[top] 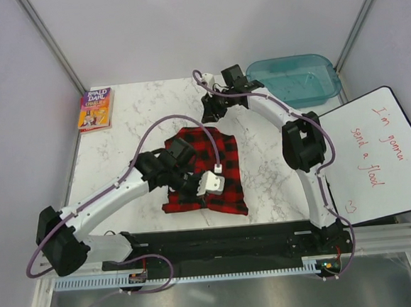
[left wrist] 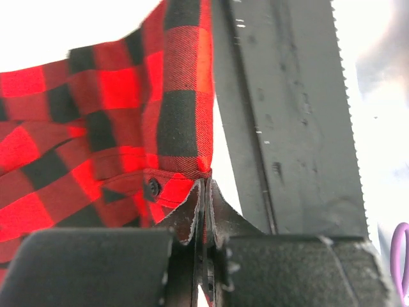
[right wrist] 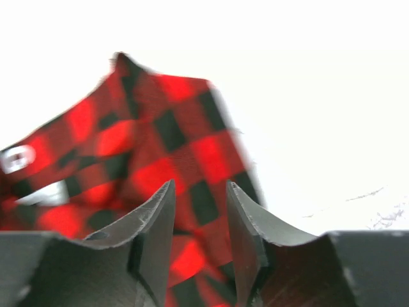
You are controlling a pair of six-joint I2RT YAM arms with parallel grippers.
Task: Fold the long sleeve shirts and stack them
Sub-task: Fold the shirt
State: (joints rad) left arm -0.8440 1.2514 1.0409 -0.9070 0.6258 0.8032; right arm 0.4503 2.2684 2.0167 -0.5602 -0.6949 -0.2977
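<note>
The left gripper (left wrist: 205,211) is pinched tight on the near edge of the long sleeve shirt (top: 208,169), beside a button. The shirt lies partly folded at the centre of the top view, on the marble table (top: 138,109). The right gripper (right wrist: 199,192) hangs at the shirt's upper edge with its fingers apart, not closed on the cloth.

The fold should go best if the left arm carries the near edge low and straight across the body. It should let go only once the edge lies flat, while the right arm keeps clear or pins the far hem.

As for writing, the book (top: 95,109) at upper left reads "ROALD DAHL". The whiteboard (top: 383,154) at right says in red "I'm gonna send a flood". White marks on the shirt at the left of the right wrist view may be lettering, but they are too blurred to read.
</note>
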